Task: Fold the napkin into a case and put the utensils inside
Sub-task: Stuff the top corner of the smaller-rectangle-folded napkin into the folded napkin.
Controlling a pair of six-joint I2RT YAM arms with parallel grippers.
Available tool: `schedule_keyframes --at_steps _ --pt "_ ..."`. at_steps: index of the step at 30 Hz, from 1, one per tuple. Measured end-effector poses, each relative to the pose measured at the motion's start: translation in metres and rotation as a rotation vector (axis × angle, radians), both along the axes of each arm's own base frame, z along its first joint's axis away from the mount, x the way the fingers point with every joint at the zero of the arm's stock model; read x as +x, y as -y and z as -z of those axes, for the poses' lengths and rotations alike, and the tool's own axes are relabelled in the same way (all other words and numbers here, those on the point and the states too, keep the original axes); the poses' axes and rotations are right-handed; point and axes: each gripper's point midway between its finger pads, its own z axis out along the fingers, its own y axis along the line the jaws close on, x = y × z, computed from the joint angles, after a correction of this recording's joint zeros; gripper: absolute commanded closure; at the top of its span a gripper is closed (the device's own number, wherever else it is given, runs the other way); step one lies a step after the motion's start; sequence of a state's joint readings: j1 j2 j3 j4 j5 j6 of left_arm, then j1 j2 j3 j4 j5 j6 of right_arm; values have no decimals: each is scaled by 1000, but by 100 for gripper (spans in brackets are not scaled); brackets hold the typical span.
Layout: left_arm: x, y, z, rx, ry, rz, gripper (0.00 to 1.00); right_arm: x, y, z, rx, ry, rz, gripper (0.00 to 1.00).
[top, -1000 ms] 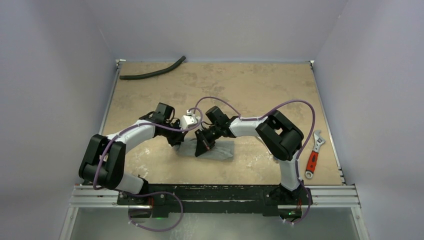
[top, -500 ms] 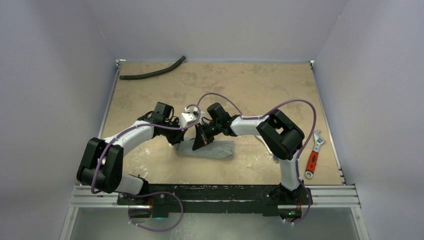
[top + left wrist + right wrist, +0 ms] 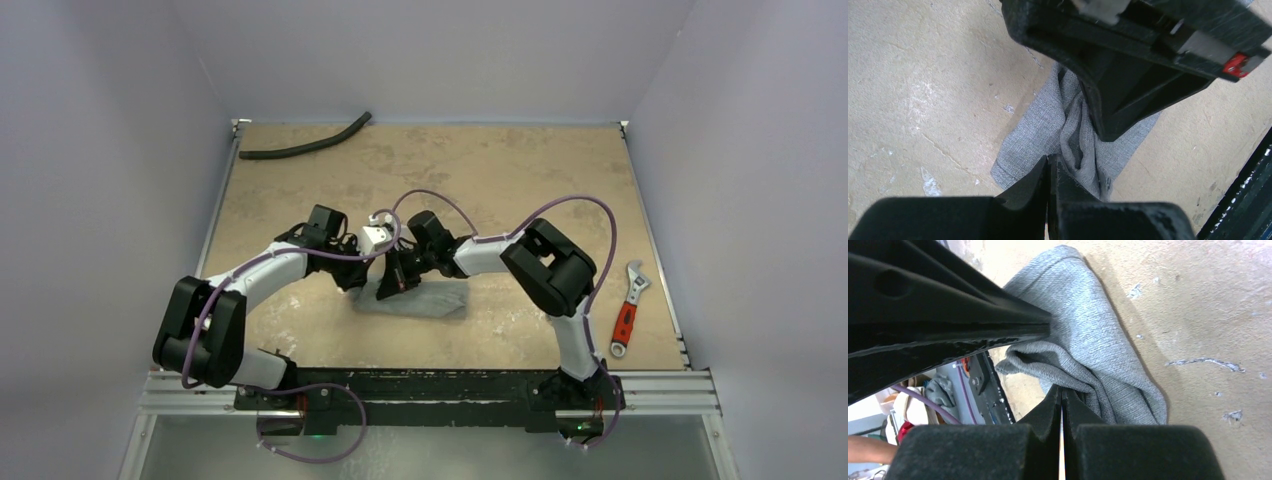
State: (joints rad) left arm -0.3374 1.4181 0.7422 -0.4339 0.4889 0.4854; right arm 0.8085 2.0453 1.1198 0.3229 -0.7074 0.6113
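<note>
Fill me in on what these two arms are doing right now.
Both arms lean in over the grey napkin in the middle of the table. The left gripper is shut on a fold of it and the right gripper is shut on nothing, pressed against it, tips close together. The cloth is bunched, not yet a neat case. No utensils show. A red-handled wrench and a black hose lie off to the sides.

Plain grey napkin (image 3: 435, 300); mottled tan table (image 3: 500, 180) — red wrench handle (image 3: 624, 326), black hose (image 3: 300, 150), purple arm cables (image 3: 432, 193).

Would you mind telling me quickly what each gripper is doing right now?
Left gripper: closed, pinching the napkin.
Right gripper: closed, empty, pushing at the same napkin.
</note>
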Motion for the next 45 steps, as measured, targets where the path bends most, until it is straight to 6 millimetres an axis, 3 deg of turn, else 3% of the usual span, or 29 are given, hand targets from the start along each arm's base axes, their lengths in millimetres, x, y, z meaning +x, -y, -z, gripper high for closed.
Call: schedule_keyframes --at_steps 3,23,27,36,45 --pt "0 0 0 -1 -2 -3 100 1 0 10 -23 -12 19 100" --pt "13 6 -17 -42 30 -59 100 3 -5 16 -70 67 100 100" --pt "8 9 -18 -44 28 -28 87 2 -4 16 -55 78 101 100" --pt "-1 1 2 42 50 39 84 1 -2 16 -18 113 98 100" --pt "0 12 9 80 98 82 74 0 -3 16 -2 129 88 100"
